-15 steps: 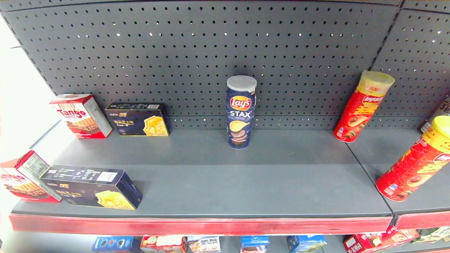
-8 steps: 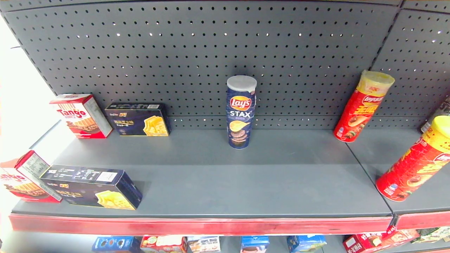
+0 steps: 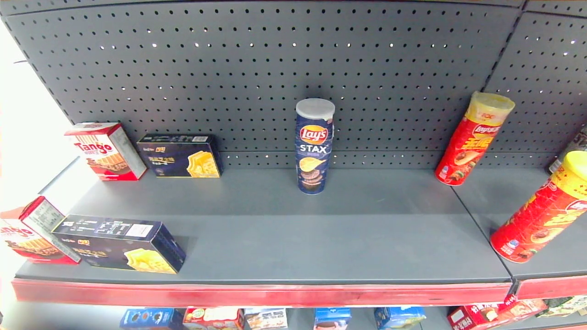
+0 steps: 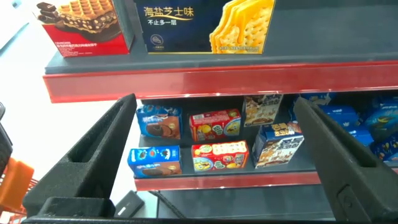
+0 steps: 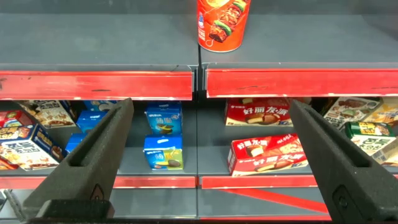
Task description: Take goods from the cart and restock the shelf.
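The left gripper [image 4: 214,99] is spread to a wide gap and holds nothing. It faces the shelf [image 3: 293,229] from in front of the red shelf edge [image 4: 217,84]. Small blue and red cartons [image 4: 214,124] on the tier below that edge show between its fingers.

The right gripper [image 5: 211,104] is equally wide apart and empty. It also faces the red shelf edge from the front, at the seam where two bays meet. Blue packs [image 5: 163,134] and red biscuit boxes [image 5: 267,152] sit on the tier below the edge.

Goods on the shelf, located from the red shelf edge:

1. Just behind the edge, at its left end: the front wafer box [image 3: 32,231] and the front cracker box [image 3: 119,245], side by side.
2. A short way behind the edge, in the right bay near the seam: the near red chip can [image 3: 541,215].
3. Well behind the edge, against the pegboard [image 3: 275,68]:
   - the rear wafer box [image 3: 105,150] and the rear cracker box [image 3: 181,156], at the left;
   - the blue chip can [image 3: 314,146], upright at the centre;
   - the far red chip can [image 3: 474,137], at the right end of the same bay.
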Robot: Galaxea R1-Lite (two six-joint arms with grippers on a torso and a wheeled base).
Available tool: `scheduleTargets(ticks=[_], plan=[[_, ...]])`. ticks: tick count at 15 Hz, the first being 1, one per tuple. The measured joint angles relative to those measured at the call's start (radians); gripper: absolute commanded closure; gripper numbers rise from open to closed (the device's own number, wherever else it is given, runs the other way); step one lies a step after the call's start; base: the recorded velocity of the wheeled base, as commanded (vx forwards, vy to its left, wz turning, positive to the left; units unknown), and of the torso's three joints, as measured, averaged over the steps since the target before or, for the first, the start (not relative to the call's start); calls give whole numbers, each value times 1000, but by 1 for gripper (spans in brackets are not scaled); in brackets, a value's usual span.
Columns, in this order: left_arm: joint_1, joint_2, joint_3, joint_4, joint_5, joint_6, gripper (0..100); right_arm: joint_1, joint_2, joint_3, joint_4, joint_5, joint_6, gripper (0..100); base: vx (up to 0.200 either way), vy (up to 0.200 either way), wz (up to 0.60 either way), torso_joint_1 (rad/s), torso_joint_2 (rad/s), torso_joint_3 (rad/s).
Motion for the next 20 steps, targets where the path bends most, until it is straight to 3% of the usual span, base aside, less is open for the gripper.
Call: scheduleTargets(ticks=[11, 20], plan=[[0, 0, 0, 0, 0, -1, 0, 0, 0, 0, 0, -1, 0, 0, 0, 0, 600, 2, 4, 1], [0, 0, 0, 0, 0, -1, 0, 0, 0, 0, 0, -2, 0, 0, 0, 0, 0, 0, 0, 0]])
